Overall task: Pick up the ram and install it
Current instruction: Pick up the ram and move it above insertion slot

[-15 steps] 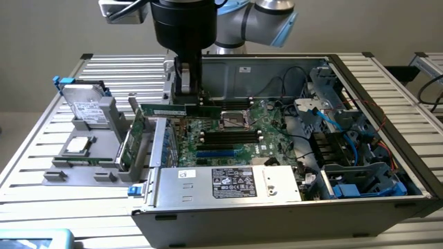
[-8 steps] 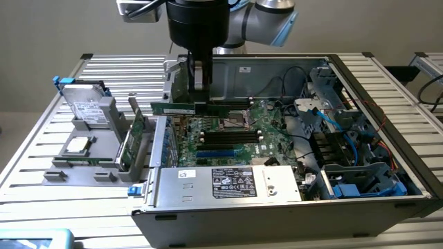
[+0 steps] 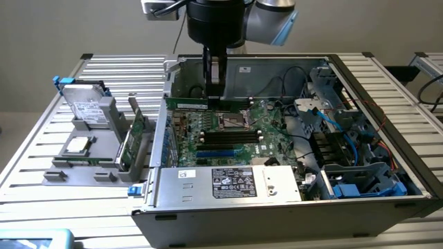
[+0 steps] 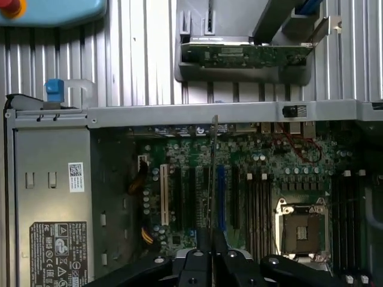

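Over the open computer case [image 3: 277, 223], toward 12 o'clock on the exterior view's clock face:

Item 1. Your gripper [image 3: 215, 96], hanging from the arm, is clamped on the ram [image 3: 190, 105]. The ram shows as a long green strip held level, near the case's rear wall and clear of the motherboard [image 3: 266, 116] (held above the board, not seated). On your wrist camera the same ram [image 4: 211, 179] appears edge-on, a thin line running out from between the gripper [image 4: 209, 245] tips.

Item 2. Black memory slots [image 3: 229, 137] lie at the board's middle, at 6 o'clock from the held ram, with the CPU socket [image 3: 233, 123] between the two.

Item 3. The power supply [image 3: 229, 181], a grey box with a dark label, sits at 6 o'clock within the case.

Item 4. A grey fixture [image 3: 76, 176] rests on the slatted surface [image 3: 28, 171], at 9 o'clock from the case. You will find a hard drive [image 3: 84, 109] standing on it and an upright green expansion card [image 3: 136, 132] nearest the case wall.
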You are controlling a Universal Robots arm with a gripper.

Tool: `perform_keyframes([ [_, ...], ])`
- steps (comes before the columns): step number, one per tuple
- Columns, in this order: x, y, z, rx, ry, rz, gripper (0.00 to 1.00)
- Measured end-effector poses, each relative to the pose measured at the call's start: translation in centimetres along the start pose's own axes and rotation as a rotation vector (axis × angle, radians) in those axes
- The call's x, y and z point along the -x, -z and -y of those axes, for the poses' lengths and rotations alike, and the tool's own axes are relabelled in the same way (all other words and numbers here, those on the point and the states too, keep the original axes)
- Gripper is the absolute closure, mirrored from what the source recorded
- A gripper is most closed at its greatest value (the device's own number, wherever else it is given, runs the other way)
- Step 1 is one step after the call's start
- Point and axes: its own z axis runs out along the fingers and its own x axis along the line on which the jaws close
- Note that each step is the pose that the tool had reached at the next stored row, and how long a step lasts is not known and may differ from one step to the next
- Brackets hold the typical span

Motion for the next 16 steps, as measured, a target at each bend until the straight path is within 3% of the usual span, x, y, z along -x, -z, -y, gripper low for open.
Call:
perform_keyframes([
  [10, 2.6, -1.08, 3.23, 0.0003, 0.000, 0.0001, 0.87],
  [16, 3.4, -1.51, 4.03, 0.0003, 0.003, 0.0000, 0.87],
])
